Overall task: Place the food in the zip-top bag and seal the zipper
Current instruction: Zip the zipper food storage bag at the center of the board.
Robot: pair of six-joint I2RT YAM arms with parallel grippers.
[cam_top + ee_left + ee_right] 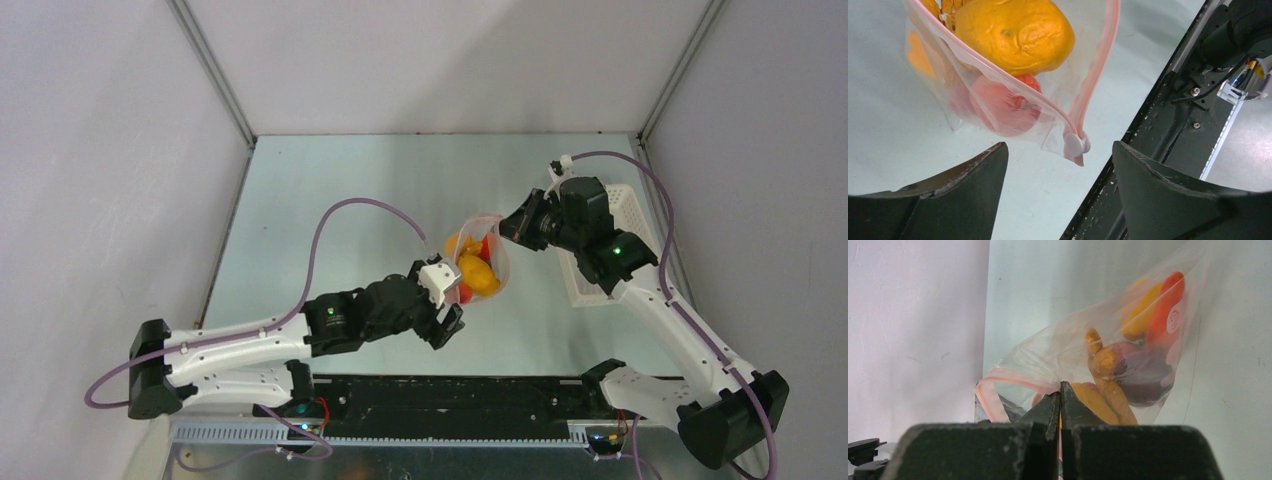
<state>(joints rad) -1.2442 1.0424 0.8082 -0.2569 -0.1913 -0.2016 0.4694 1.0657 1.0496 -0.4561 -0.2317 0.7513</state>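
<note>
The zip-top bag (496,276) hangs above the table, and my right gripper (505,233) is shut on its top edge. In the right wrist view the right gripper (1060,387) pinches the clear plastic beside the pink zipper (1015,380). Orange, yellow and purple food (1143,375) fills the bag (1068,340). My left gripper (450,322) is open just below the bag's near corner. In its wrist view a yellow fruit (1015,32) and a red one (1008,105) sit inside. The zipper (1098,75) gapes, and its white slider (1075,144) hangs just beyond the left gripper (1060,156).
A white slotted basket (625,215) stands at the right, behind the right arm. A black rail (450,395) runs along the table's near edge, under the left gripper. Grey walls close in the table on three sides.
</note>
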